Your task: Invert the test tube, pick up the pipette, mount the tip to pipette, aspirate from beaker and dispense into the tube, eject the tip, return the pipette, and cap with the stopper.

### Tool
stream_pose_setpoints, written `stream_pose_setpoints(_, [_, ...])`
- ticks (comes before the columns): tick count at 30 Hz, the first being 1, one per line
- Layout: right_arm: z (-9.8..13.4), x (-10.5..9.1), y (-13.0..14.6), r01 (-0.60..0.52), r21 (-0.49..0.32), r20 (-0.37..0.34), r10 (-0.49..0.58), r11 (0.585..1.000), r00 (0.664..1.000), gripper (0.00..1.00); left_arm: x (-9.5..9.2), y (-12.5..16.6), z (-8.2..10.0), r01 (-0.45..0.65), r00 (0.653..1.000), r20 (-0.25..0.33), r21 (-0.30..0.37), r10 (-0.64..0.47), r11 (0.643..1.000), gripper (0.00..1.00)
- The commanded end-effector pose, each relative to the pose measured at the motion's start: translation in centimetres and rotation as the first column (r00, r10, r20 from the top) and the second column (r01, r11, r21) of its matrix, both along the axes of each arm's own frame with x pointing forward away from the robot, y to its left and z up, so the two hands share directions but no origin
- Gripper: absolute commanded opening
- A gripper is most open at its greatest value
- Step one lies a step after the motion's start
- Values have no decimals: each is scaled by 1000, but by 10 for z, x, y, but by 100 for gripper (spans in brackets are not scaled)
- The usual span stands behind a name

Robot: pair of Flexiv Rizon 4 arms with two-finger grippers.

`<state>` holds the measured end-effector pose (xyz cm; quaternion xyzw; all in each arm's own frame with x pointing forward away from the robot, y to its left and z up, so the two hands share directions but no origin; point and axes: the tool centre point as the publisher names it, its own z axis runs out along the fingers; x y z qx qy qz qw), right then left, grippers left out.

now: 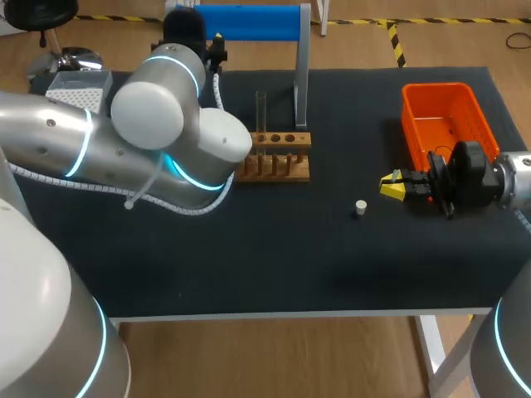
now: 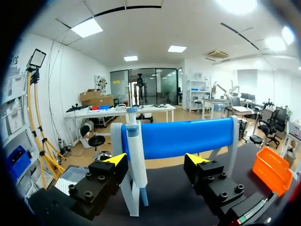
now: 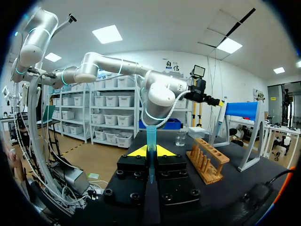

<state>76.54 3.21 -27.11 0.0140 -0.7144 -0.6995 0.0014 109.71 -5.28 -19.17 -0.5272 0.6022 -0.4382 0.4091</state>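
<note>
At the back of the table my left gripper (image 2: 156,160) stands open around the white and blue pipette (image 2: 136,155), which hangs on the blue stand (image 2: 188,136). The pipette is close to one finger and clear of the other. In the head view this gripper (image 1: 217,48) is by the stand (image 1: 249,21). My right gripper (image 1: 397,184) is shut on a blue pipette tip (image 3: 150,139) that stands upright between its fingers. A glass test tube (image 1: 260,112) stands in the wooden rack (image 1: 278,153). The white stopper (image 1: 360,207) lies on the mat left of the right gripper. A beaker (image 3: 181,137) sits beyond the rack.
An orange bin (image 1: 448,124) stands at the back right, just behind my right gripper. A tip box (image 1: 79,91) sits at the far left. My left arm (image 1: 166,133) spans the left half of the black mat.
</note>
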Motion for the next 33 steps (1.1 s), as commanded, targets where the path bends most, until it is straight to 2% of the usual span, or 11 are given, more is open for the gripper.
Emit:
stream_pose_setpoints(1, [0,-1,0,0,-1,1,0,1000,1000,0,11,0,-5,-10,1000,3,2,10,1000,77])
stream_pose_setpoints(13, [0,-1,0,0,-1,1,0,1000,1000,0,37,11,-9,-19,1000,3,14,19,1000,71])
stream_pose_setpoints(33, [0,-1,0,0,-1,1,0,1000,1000,0,60,26,-11,-41,999,14,6,41,999,72])
